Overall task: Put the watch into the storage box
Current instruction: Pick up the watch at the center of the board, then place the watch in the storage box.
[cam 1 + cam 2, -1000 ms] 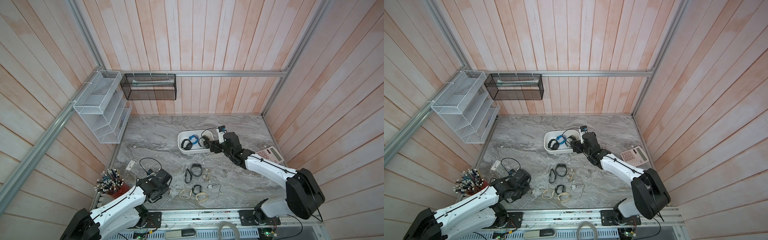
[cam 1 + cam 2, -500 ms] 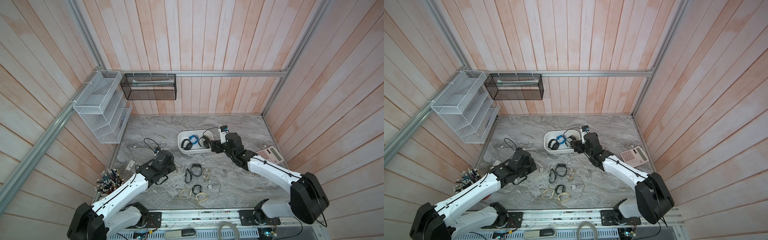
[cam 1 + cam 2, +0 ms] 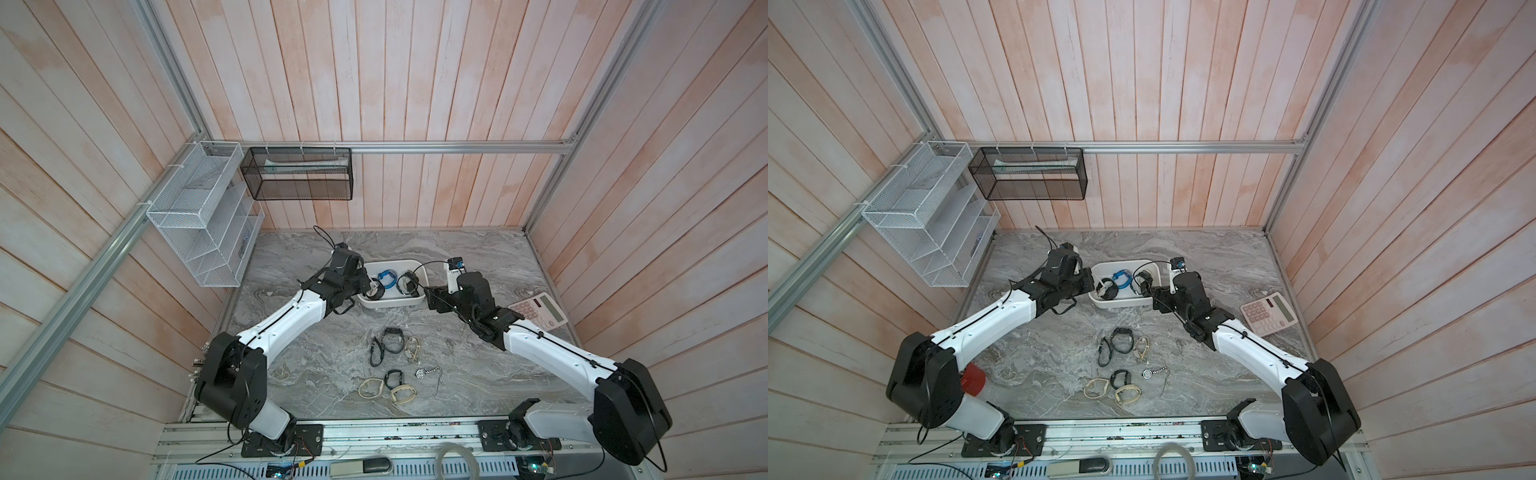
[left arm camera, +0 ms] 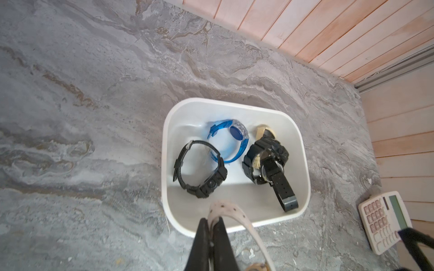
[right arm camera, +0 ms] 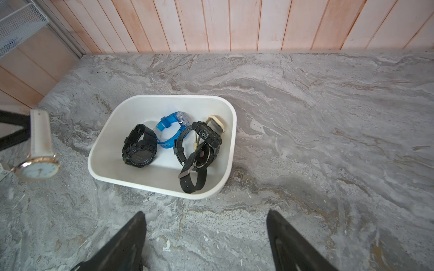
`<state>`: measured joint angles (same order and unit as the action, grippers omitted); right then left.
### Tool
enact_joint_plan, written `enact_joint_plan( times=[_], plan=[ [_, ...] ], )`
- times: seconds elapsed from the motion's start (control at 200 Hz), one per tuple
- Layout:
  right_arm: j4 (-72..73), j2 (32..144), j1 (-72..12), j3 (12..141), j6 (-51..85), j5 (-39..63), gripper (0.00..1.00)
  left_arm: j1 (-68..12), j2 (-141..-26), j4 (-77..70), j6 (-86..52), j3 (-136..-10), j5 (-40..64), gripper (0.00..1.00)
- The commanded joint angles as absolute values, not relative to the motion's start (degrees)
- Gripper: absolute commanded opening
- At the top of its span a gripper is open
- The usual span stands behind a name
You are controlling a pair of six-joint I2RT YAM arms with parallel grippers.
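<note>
Left gripper (image 4: 212,221), closed on the pale strap of a white-faced watch (image 5: 37,167), which hangs at the left end of the storage box (image 3: 390,302). Right gripper (image 5: 206,213), jaws spread wide, near the box's right end. Black watches (image 4: 202,169) and a blue watch (image 4: 232,138) lie inside the box.

Blue watch (image 3: 1122,277) inside storage box (image 3: 1121,303)

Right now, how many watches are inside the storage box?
5. A lone black watch at the left gripper's end, a blue watch mid-box, and piled at the right gripper's end: beige watch, chunky black watch, long-strapped black watch. Pile may hide more.
</note>
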<state>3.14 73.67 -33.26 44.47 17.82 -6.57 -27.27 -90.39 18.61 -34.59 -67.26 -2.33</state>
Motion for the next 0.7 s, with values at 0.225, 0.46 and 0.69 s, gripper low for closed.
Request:
enact_joint_plan(
  times=[0.225, 0.46, 0.69],
  plan=[
    [2.11, 72.52, -32.96, 41.89, 20.64, -6.87, 0.83, -25.93, -103.94, 16.27, -28.05, -79.45, -0.09, 0.0],
    [2.08, 73.14, -32.78, 41.79, 20.8, -6.9, 0.82, -26.09, -111.3, 15.97, -28.93, -84.14, 1.93, 0.0],
    [1.48, 73.52, -32.53, 41.99, 20.84, -7.03, 0.82, -27.19, -117.27, 20.17, -28.48, -89.08, -1.2, 0.0]
  ],
)
